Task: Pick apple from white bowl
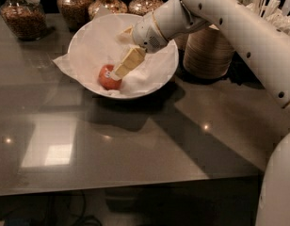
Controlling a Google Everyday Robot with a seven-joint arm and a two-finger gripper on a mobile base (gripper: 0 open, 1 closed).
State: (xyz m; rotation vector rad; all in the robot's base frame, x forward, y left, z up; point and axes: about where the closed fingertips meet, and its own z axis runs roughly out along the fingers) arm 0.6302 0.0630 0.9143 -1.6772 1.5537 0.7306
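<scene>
Red-orange round apple with a small white sticker (pixel 108 77) is lying low in the wide white round bowl (pixel 174 60), toward the bowl's left side, and is resting on the crinkled white tissue paper (pixel 95 44) that is lining it. A corner of that paper is spilling over the rim on the left. The robot's beige two-finger gripper (pixel 121 68) is reaching down into the bowl from the upper right, with its tip sitting right against the apple's upper right side; the gripper is open. The white robot arm (pixel 239 27) is stretching in from the right edge above the bowl. The bowl is standing on a glossy grey table (pixel 135 145). Just right of it a stack of beige paper bowls (pixel 211 51) is standing, and glass jars of brown food (pixel 23 14) are lining the far edge.
</scene>
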